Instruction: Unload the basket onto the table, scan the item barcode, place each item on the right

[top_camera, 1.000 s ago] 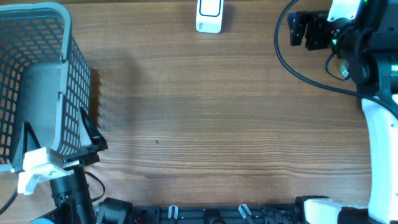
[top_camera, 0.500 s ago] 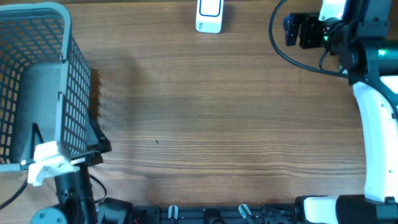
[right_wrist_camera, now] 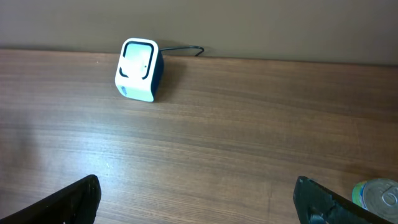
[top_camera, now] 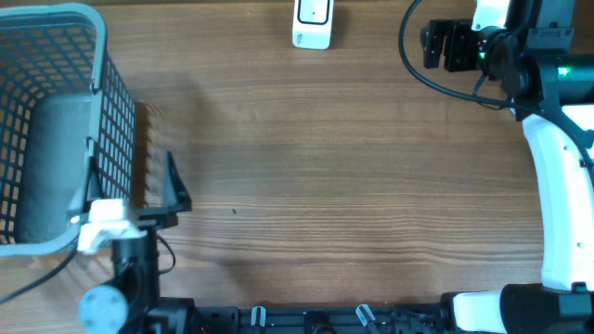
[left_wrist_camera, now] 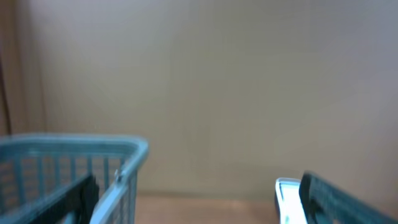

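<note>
The white barcode scanner point(top_camera: 313, 23) stands at the table's far edge; it also shows in the right wrist view as the scanner point(right_wrist_camera: 138, 70), facing me. My right gripper point(top_camera: 429, 44) hovers open to its right, fingers wide apart over bare wood point(right_wrist_camera: 199, 205). A green-rimmed can point(right_wrist_camera: 377, 194) peeks in at the lower right of that view; I cannot tell whether it is the item. My left gripper point(top_camera: 133, 181) is open and hovers level above the near right corner of the blue mesh basket point(top_camera: 97, 56), both fingers higher than its rim. Its own view is blurred, with the basket rim point(left_wrist_camera: 74, 147) at left.
The basket fills the table's left end; only its grey floor point(top_camera: 51, 167) shows inside. A black cable point(top_camera: 436, 88) loops off the right arm. The right arm's white link point(top_camera: 557, 186) runs along the right edge.
The left gripper swung up and right from the basket's near corner and now hovers higher than its right wall. The right gripper drifted slightly left.
</note>
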`<state>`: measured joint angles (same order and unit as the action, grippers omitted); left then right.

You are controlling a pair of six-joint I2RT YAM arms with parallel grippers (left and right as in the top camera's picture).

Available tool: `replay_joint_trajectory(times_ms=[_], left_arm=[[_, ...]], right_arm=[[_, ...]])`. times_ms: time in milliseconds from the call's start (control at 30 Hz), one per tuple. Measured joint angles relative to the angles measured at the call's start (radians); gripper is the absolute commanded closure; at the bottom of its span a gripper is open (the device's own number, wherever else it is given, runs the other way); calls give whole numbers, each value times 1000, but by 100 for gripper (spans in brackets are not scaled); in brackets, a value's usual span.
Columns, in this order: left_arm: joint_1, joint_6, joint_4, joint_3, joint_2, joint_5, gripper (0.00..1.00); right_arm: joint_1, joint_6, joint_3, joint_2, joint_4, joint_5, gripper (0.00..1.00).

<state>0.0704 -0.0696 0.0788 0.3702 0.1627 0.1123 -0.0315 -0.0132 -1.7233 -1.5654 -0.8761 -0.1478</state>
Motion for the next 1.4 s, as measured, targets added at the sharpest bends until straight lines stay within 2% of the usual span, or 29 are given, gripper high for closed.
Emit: replay_joint_trajectory(times_ms=[67,200,300,600,700,1400], left_arm=[[-32,0,47,-95,-27,-51,0],[-67,0,-30,-218,-119,-99,0],[-99,0,-85,-249,-144,-112,0],[-107,0,-108,-340,-149,-110,0],[-117,1,-156,-359,-149,-111,0],[-135,4,-154,-359,-149,-111,0]], right_arm=[[0,0,0,-2,0,0,0],[0,0,0,-2,0,0,0],[0,0,0,-2,0,0,0],[0,0,0,-2,0,0,0],[0,0,0,-2,0,0,0],[0,0,0,-2,0,0,0]])
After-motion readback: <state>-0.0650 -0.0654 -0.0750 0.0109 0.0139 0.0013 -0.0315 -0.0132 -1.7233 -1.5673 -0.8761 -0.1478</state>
